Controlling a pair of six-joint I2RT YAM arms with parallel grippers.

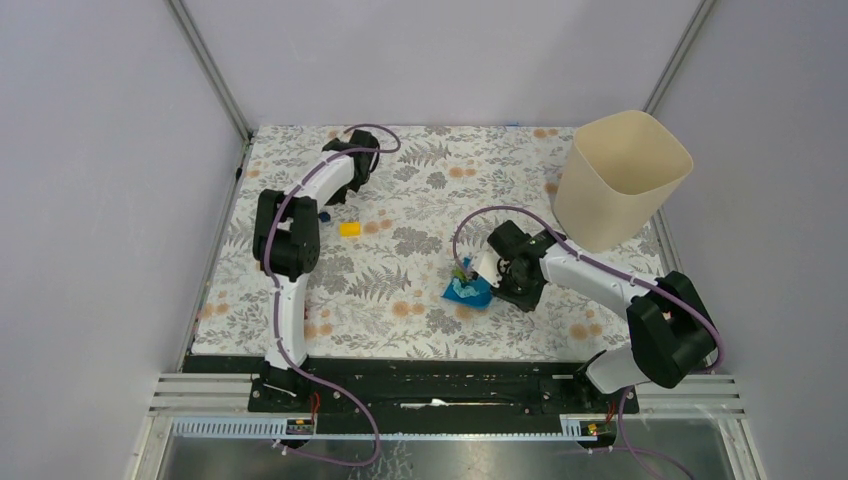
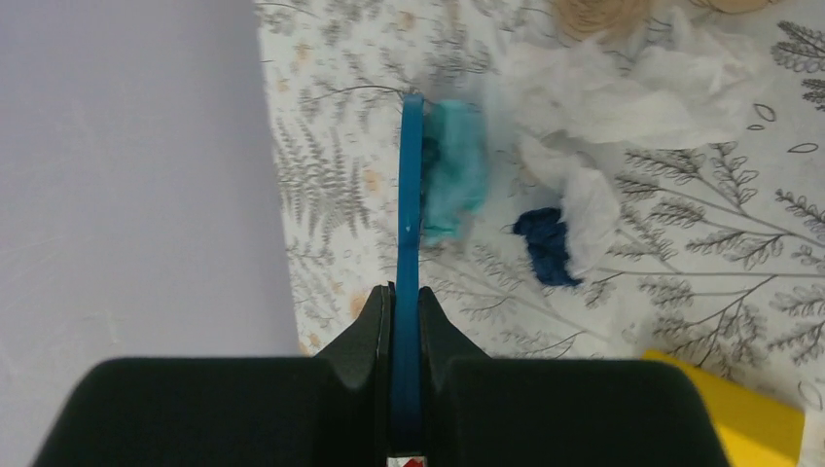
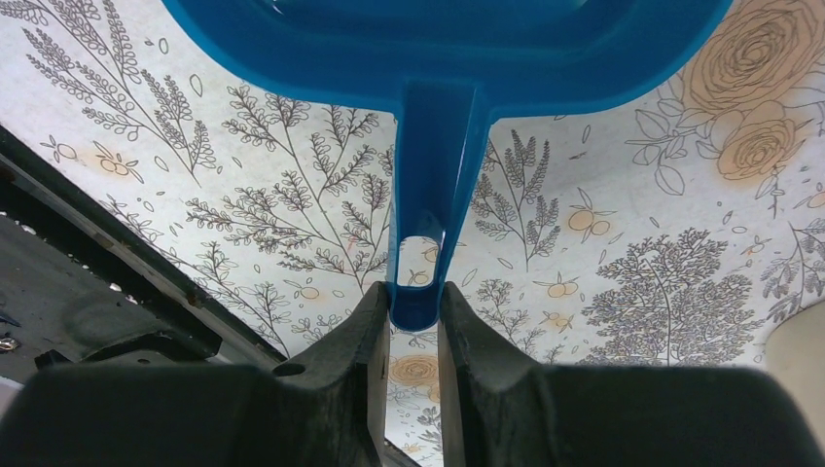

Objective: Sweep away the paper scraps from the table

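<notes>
My left gripper (image 2: 406, 292) is shut on a thin blue brush (image 2: 409, 195) whose teal bristles (image 2: 455, 170) rest on the table (image 2: 681, 253) near the left wall. Beside the bristles lie paper scraps: crumpled white ones (image 2: 603, 97) and a navy one (image 2: 545, 245). In the top view the left arm (image 1: 335, 170) reaches to the back left and covers the white ones. My right gripper (image 3: 415, 292) is shut on the handle of a blue dustpan (image 3: 433, 146). The dustpan (image 1: 467, 291) sits mid-table with coloured scraps (image 1: 462, 270) in it.
A tall beige bin (image 1: 620, 180) stands at the back right, just behind the right arm. A yellow cube (image 1: 350, 229) lies left of centre, close to the left arm, and shows at the corner of the left wrist view (image 2: 730, 413). The purple wall (image 2: 126, 175) is close by on the left.
</notes>
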